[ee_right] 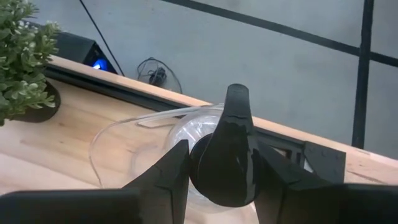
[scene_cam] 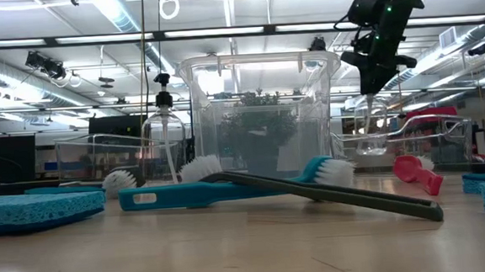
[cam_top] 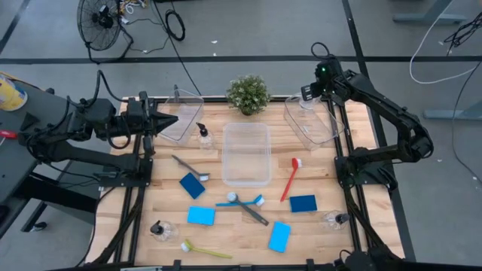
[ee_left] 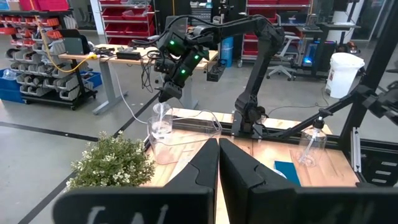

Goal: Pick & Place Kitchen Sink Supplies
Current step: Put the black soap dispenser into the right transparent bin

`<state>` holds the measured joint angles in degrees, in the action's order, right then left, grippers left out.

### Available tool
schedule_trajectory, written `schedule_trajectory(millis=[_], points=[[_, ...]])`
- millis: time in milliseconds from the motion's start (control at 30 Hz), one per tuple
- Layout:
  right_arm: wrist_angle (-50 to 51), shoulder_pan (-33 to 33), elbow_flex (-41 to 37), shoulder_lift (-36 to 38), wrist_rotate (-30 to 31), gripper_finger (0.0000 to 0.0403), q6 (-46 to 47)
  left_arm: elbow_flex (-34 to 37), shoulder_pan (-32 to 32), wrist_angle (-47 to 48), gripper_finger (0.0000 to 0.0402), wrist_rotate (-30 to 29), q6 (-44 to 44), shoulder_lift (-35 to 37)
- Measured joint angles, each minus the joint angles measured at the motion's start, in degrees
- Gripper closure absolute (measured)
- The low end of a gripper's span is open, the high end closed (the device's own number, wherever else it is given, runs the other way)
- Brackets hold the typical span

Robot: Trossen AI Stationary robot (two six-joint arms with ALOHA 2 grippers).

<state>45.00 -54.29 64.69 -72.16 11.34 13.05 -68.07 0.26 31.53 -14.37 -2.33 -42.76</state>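
Note:
My right gripper [cam_top: 308, 93] is over the far end of the right clear bin [cam_top: 320, 124], shut on a small clear pump bottle [ee_left: 160, 122]. My left gripper [cam_top: 167, 120] waits shut above the left clear bin [cam_top: 184, 124]. Other bottles: one stands by the left bin [cam_top: 202, 136], and there is one each at the near left [cam_top: 158, 228] and near right [cam_top: 335, 220]. Several blue sponges [cam_top: 201, 216] lie flat on the table. Red [cam_top: 290, 178], blue [cam_top: 241, 201], grey [cam_top: 188, 167] and yellow-green [cam_top: 205, 250] brushes lie among them. My right gripper pinches the bottle's black pump top [ee_right: 229, 146] between its two fingers [ee_right: 176, 169], coming from above and pointing down. The clear body [ee_right: 198, 132] hangs upright below the fingers, within the right bin's far end. Whether its base rests on the bin floor, I cannot tell.
A third clear bin [cam_top: 246, 154] stands at the table's middle, with a small green potted plant [cam_top: 248, 94] at the far edge behind it. A second grey brush [cam_top: 254, 213] crosses the blue one. Bare wood shows along the near middle of the table.

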Motion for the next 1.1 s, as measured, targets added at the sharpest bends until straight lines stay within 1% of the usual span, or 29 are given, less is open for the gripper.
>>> schedule_trajectory(millis=[167, 467, 800, 1100], points=[[-0.4, -0.6, 0.0, -0.4, -0.4, 0.0277, 0.0, 0.0, 0.0, 0.0, 0.0385, 0.0, 0.0, 0.0], [-1.4, -0.8, 0.0, -3.6, -1.5, 0.0277, -0.8, 0.0, 0.0, 0.0, 0.0385, 0.0, 0.0, 0.0], [-1.8, -0.8, 0.0, -5.6, -1.4, 0.0277, -1.4, 0.0, 0.0, 0.0, 0.0385, 0.0, -1.9, 0.0], [-1.1, -0.8, 0.0, -5.6, 0.4, 0.0234, -1.4, 0.0, 0.0, 0.0, 0.0385, 0.0, -2.0, 0.0]])
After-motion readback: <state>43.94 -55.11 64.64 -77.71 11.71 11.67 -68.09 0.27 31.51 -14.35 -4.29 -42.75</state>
